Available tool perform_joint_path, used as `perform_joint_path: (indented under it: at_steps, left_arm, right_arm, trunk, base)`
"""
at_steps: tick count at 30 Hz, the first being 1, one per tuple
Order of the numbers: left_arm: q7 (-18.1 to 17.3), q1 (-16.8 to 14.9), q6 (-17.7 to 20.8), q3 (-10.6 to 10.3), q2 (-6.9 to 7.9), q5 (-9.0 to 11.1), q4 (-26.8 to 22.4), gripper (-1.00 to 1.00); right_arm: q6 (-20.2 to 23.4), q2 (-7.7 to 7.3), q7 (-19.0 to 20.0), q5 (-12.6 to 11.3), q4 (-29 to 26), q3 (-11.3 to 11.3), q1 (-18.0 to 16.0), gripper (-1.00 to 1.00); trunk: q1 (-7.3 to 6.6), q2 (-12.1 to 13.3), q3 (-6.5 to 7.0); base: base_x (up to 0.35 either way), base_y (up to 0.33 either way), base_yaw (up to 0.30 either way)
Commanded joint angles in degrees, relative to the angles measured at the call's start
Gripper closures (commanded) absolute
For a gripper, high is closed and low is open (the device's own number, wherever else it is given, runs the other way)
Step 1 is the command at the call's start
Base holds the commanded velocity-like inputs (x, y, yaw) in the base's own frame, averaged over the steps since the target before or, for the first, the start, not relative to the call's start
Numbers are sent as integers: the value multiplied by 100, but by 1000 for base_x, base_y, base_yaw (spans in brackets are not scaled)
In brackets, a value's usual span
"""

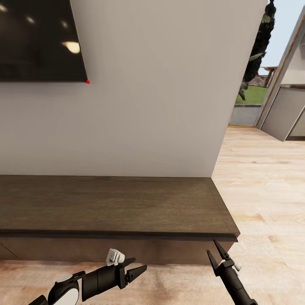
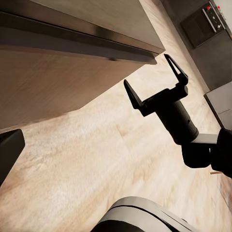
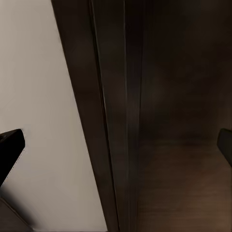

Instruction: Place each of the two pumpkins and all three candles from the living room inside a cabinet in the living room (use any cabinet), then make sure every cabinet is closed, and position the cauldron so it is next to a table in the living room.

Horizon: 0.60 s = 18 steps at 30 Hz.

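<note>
The long, low, dark brown cabinet (image 1: 118, 207) runs along the white wall right in front of me, and its fronts (image 1: 106, 250) look shut. Pumpkins, candles and cauldron are out of view. My left gripper (image 1: 136, 268) hovers low before the cabinet front, pointing right, open and empty; one of its fingers (image 2: 9, 150) shows at the edge of the left wrist view. My right gripper (image 1: 217, 253) points up at the cabinet's front right corner, open and empty. The left wrist view shows the right gripper (image 2: 147, 70) spread wide below the cabinet's edge (image 2: 72, 41). The right wrist view faces the cabinet's dark wood (image 3: 164, 121).
A black TV (image 1: 38, 38) hangs on the wall above the cabinet. Light wooden floor (image 1: 262, 190) extends right of the cabinet toward an opening onto a garden (image 1: 252, 95) and grey kitchen units (image 1: 288, 110). A built-in oven (image 2: 208, 21) appears far off.
</note>
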Motion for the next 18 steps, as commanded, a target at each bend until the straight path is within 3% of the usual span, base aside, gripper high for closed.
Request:
perform_joint_path:
  at_steps: [1,10,18]
  left_arm:
    - [-3,-5,37,-6,4,60,-2,-100]
    - [5,-5,37,-8,4,39,3,-100]
    - [-14,2,39,1,4,-300,1,-100]
  right_arm:
    - [59,-3,45,-52,2,31,-3,-100]
    - [59,-5,166,-37,4,42,-1,-100]
    - [59,-6,171,-36,1,42,-4,-100]
  trunk:
    - [-1,-2,-5]
    - [7,-6,-71]
    - [7,-6,-71]
  base:
    - [0,0,0]
    - [0,0,0]
    - [10,0,0]
